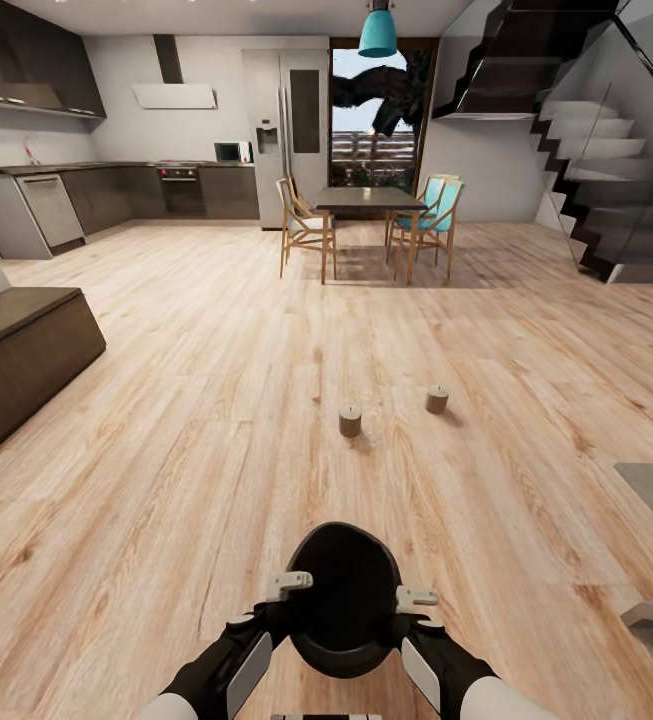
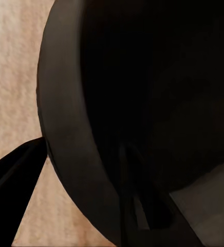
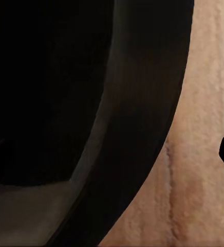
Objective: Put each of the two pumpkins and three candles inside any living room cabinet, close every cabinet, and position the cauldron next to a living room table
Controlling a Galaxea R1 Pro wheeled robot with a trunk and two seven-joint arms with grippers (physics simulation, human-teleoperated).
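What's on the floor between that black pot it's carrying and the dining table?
In the head view, two candles stand between the cauldron and the dining table; otherwise bare wooden floor.

Cauldron [image 1: 344, 600] sits between both grippers, directly before the robot. Two candles [image 1: 350, 421] stand on the floor [image 1: 166, 450] beyond it. Cabinet [image 1: 16, 370] lies far left; dining table [image 1: 371, 200] behind.

One black cauldron [image 1: 346, 600] sits between two grippers, the left gripper [image 1: 291, 583] and the right gripper [image 1: 416, 598]. Two candles stand on the wooden floor [image 1: 166, 480]: one candle [image 1: 350, 421] and a second candle [image 1: 437, 400]. One dining table [image 1: 370, 201] has four chairs [image 1: 304, 228] around it. One teal lamp [image 1: 378, 32] hangs above. One staircase [image 1: 606, 170] rises by the right wall.
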